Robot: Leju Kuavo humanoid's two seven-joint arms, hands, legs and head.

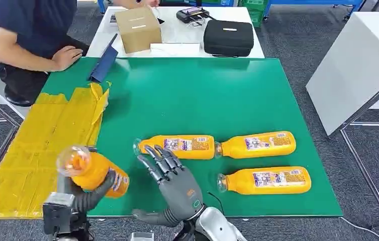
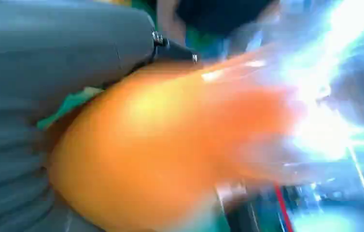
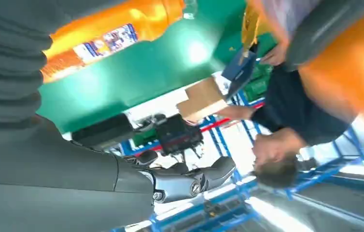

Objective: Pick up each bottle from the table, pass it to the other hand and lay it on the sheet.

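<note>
While gripped in the left hand [image 1: 84, 198] above the near left corner of the green counter [image 1: 202, 95], held bottle [image 1: 93, 172] tilted, clear neck end up and toward the yellow sheet [image 1: 41, 145], orange liquid inside, white printed label near the base. Fingers wrapped round the middle of the body, clamped on it. Right hand [image 1: 170, 175] just beside, fingers apart and stretched forward, holding nothing, palm hovering over the counter's near edge. Three more bottles lying flat on the green surface (same orange fill, same labels): middle bottle [image 1: 177, 146] right ahead of the right hand's fingertips, far right bottle [image 1: 258, 144] in line with it neck to base, near right bottle [image 1: 265, 181] below those two. From the left wrist, held bottle [image 2: 170, 154] seen as a blurred orange mass pressed against the grey thumb [image 2: 49, 58], no label readable. From the right wrist, a lying bottle [image 3: 112, 29] with its label sharp, plus a cardboard box [image 3: 202, 99], a black case [image 3: 103, 130] and a seated person [image 3: 296, 116] at the far end; box [image 1: 137, 27], case [image 1: 228, 36] and person's hand [image 1: 67, 56] also visible from the head.
</note>
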